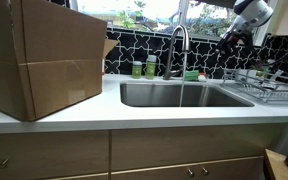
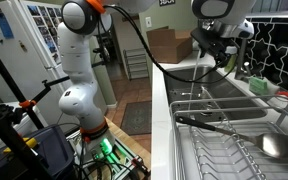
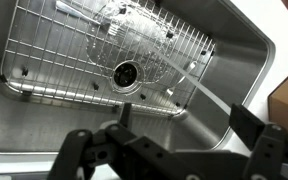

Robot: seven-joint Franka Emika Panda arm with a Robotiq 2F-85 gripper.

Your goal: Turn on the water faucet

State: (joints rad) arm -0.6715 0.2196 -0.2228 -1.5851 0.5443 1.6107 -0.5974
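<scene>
The gooseneck water faucet point(image 1: 173, 52) stands at the back rim of the steel sink point(image 1: 144, 95), just beside the small green bottles point(image 1: 144, 68). The gripper point(image 1: 234, 35) hangs high on the dish rack point(image 1: 269, 88) side, apart from the spout, with open air between them. In the wrist view its fingers point(image 3: 79, 150) are spread wide over the basin, holding nothing. A cardboard box point(image 1: 44, 55) crowds the opposite counter edge.

Water faucet point(image 1: 172, 50) behind sink point(image 1: 149, 96), bottles point(image 1: 144, 69) alongside
</scene>
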